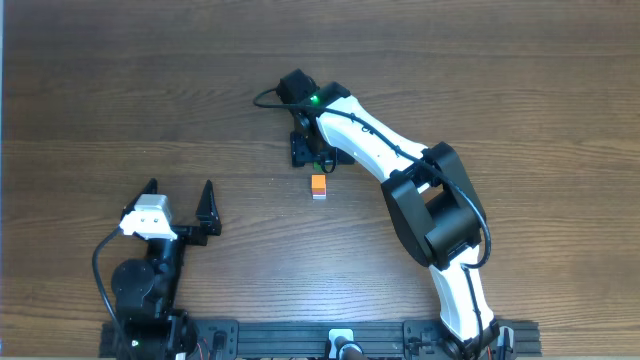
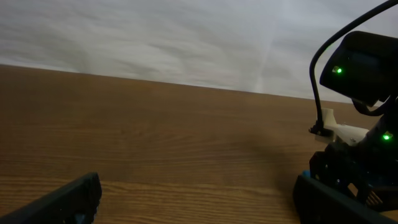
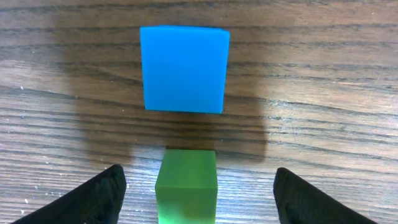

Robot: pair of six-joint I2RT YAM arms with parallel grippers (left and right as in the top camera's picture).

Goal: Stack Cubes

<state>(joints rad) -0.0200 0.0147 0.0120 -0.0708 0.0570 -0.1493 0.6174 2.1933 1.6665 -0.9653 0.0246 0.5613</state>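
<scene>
Dark wood-grain surface [image 1: 120,80] runs across the whole top view, and a pale wall [image 2: 155,37] stands behind its far edge in my left wrist view. My right arm [image 1: 430,200] stands at the lower right and reaches up and over toward the middle, so my right tool [image 3: 199,176] hangs above the centre of the surface. Its two black fingers [image 3: 93,199] are spread wide and grip nothing. Between them, touching neither, the green cube [image 3: 186,185] sits on the wood. Just beyond it lies the blue cube [image 3: 184,68], square to the grain. A narrow strip of shadowed wood parts the two, so they are close but not touching.

From above, an orange cube [image 1: 319,182] rests on the surface just beside that tool, on the side nearer my bases. A pale sliver [image 1: 319,195] shows along its near edge. I cannot tell whether that is another cube under it or only its own side face.

My left tool [image 1: 180,198] sits well apart from all the cubes, low at the left and close to its own base [image 1: 150,290]. Its fingers [image 1: 208,196] are opened wide as well and hold nothing. In its wrist view my right arm's dark wrist shows at the far side, with two small green lights [image 2: 339,70] lit and a black cable [image 2: 313,87] looping beside it.
</scene>
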